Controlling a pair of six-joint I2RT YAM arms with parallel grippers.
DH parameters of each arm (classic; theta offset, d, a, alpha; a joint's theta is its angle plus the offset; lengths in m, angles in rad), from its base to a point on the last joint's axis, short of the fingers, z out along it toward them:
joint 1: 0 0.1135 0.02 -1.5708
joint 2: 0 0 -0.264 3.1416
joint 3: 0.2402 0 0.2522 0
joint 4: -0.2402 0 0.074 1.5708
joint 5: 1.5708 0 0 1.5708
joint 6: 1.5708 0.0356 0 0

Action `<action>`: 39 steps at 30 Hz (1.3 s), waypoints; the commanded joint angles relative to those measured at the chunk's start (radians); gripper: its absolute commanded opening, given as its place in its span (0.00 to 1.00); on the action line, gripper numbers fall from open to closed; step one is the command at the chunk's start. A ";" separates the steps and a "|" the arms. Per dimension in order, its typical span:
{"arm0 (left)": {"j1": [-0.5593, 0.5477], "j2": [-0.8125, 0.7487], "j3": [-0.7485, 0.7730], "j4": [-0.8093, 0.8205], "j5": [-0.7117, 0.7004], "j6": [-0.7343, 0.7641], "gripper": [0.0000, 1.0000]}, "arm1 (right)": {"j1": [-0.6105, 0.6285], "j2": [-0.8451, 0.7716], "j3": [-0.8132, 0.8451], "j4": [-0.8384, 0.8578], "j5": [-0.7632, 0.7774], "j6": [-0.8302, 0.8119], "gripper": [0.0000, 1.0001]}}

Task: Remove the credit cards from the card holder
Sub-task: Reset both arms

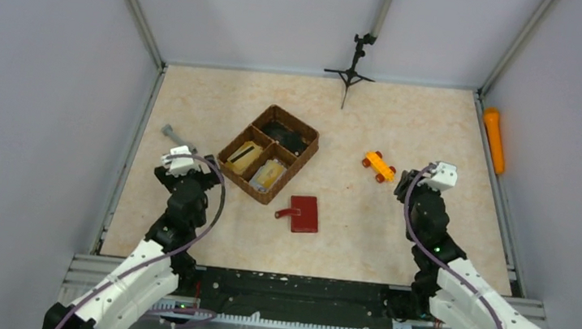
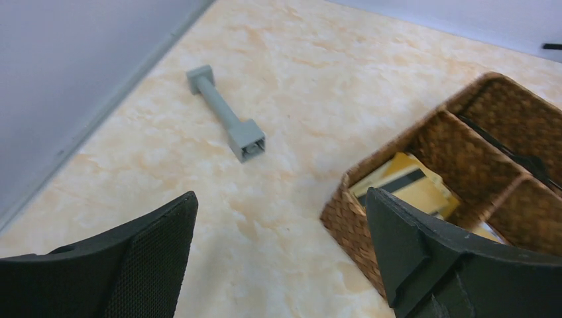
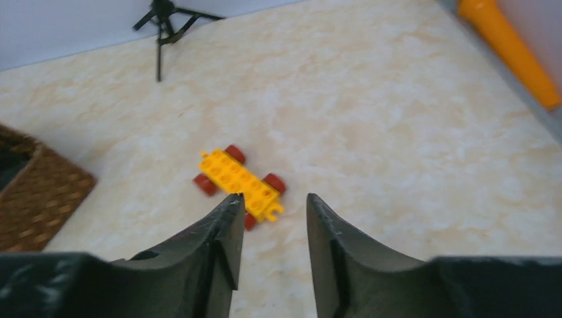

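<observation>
basket [image 1: 295, 170]: brown woven, three compartments, set at an angle mid-bench [image 1: 394, 241].
near two compartments: each holds yellowish-tan cards [image 2: 405, 184], one showing a dark stripe; they lie tilted against the woven walls.
far compartment: something dark [image 1: 284, 135]; what it is cannot be told.
holder [image 1: 304, 213]: dark red, flat on the bench near the basket's near corner and apart from it, its tab pointing left. It lies between the two arms, touched by neither. Whether any card is inside cannot be told.
left end effector [image 2: 281, 199]: jaws spread wide with nothing between them, above the bench to the left of the basket.
right end effector [image 3: 273, 199]: jaws a narrow gap apart, holding nothing, above the bench right of centre.
cut off: in the left wrist view the basket runs out of frame and behind the right finger.
ahead of left: a grey bolt-like piece [image 2: 228, 116] near the left wall.
ahead of right: a yellow toy car [image 3: 240, 180] with red wheels, just beyond the fingertips.
edges: an orange cylinder [image 1: 494, 139] lies along the right wall; a small black tripod [image 1: 352, 69] stands at the far wall.
open room: bare bench around the holder and towards the near edge.
</observation>
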 commanded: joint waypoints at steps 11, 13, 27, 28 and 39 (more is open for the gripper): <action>0.370 0.463 -0.124 0.703 0.188 0.176 0.98 | -0.292 0.418 -0.268 0.924 -0.090 -0.367 0.97; 0.379 0.514 -0.092 0.695 0.219 0.191 0.96 | -0.293 0.533 -0.271 1.066 -0.041 -0.343 0.97; 0.483 0.856 0.047 0.860 0.687 0.209 0.99 | -0.369 0.762 -0.176 1.107 -0.133 -0.268 0.93; 0.483 0.935 0.041 0.995 0.738 0.245 0.96 | -0.370 0.756 -0.175 1.092 -0.134 -0.266 0.93; 0.486 0.918 0.086 0.855 0.613 0.192 0.99 | -0.371 0.755 -0.167 1.071 -0.132 -0.259 0.98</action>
